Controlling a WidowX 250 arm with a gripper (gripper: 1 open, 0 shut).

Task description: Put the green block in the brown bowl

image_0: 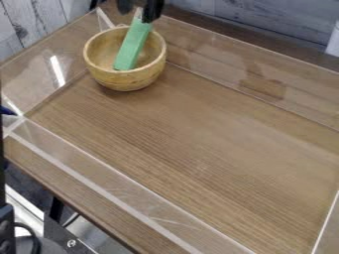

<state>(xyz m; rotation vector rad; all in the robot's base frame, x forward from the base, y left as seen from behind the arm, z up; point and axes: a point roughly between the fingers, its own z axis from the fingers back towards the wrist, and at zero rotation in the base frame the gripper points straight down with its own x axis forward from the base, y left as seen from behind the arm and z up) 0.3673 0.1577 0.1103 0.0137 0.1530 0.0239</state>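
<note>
- Camera view: a brown wooden table [199, 129] fills most of the scene, with dark equipment [51, 230] beyond its edge at the near left.
- The brown bowl [102, 78], round and thick-walled, stands upright on the table at the far left.
- Above the bowl's far side hangs the dark gripper [141, 8], partly cut off by the frame; whether its jaws are open or closed, I cannot tell.
- The green block [131, 49] is in the bowl, tilted, its lower end inside and its upper end rising toward the far rim, close to the gripper.
</note>
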